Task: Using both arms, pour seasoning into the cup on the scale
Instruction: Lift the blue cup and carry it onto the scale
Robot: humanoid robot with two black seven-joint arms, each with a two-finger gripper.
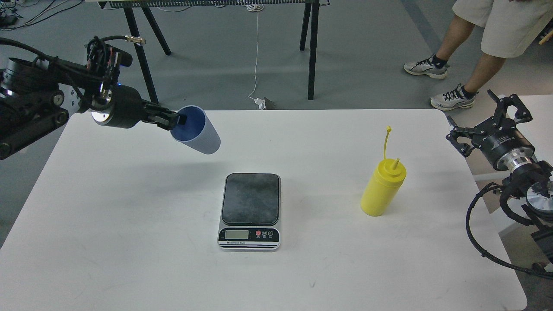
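Observation:
My left gripper [175,120] is shut on the rim of the light-blue cup [201,134]. It holds the cup tilted in the air, mouth towards the arm, above the table left of and behind the scale [250,210]. The scale's dark plate is bare. The yellow seasoning bottle [382,187] stands upright on the table right of the scale, its cap strap sticking up. My right gripper [490,116] is open and empty, beyond the table's right edge, apart from the bottle.
The white table [129,242] carries only the scale and bottle. Black table legs [142,56] and a white cable [256,56] are on the floor behind. A person's legs [471,65] stand at the back right. A second white surface [535,116] lies at the right.

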